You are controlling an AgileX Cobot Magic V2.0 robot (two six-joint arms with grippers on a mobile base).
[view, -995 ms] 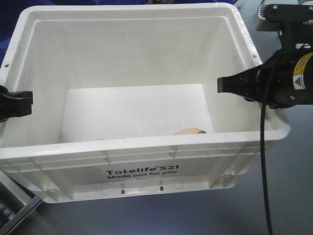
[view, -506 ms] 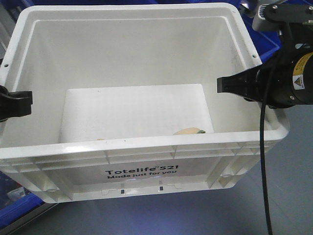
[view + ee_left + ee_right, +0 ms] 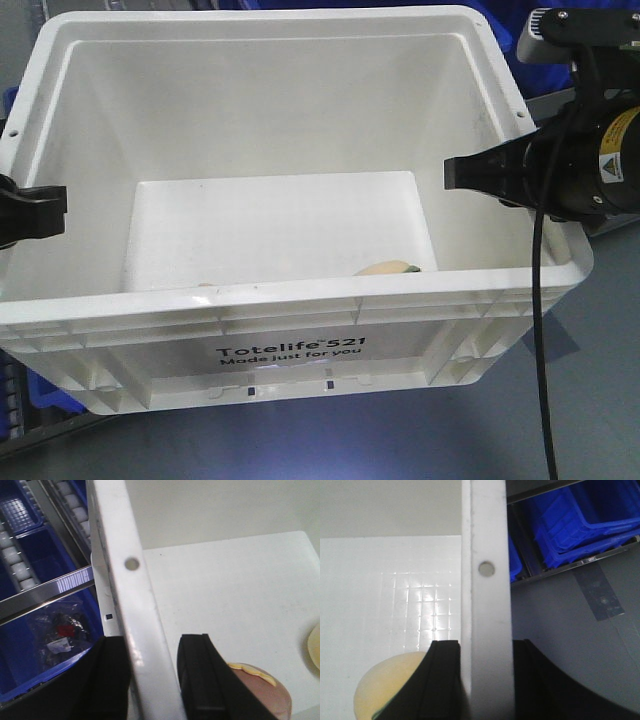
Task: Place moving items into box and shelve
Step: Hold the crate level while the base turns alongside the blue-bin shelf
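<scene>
My left gripper (image 3: 150, 680) is clamped on the left wall of the box (image 3: 300, 310): in my left wrist view 1 black finger (image 3: 112, 680) sits outside the white rim and the other sits inside, with the wall pinched between them. Outside that wall, blue bins (image 3: 35, 565) lie below, and one holds a clear bag (image 3: 60, 632) with something dark and red in it; I cannot read any print on it. A metal rail (image 3: 45, 592) crosses between the bins.

Inside the box, just beside my inner left finger, the greyish-pink lump (image 3: 260, 692) rests on the white floor, with a thin yellow edge showing on top. In the front view only a sliver of it peeks above the near rim.

The near face of the box reads "Totelife 521" (image 3: 292, 348) with "Made just for you" beneath it.

Toward the right near corner of the box floor lies the pale yellow lump (image 3: 385, 268), a green edge on its right side.

My right gripper (image 3: 485, 680) grips the right wall of the box the same way, 1 finger (image 3: 442, 680) inside next to the yellow lump and 1 outside. A yellow warning label (image 3: 615, 135) on my right arm is too small to read. More blue bins (image 3: 570, 525) stand beyond that wall.
</scene>
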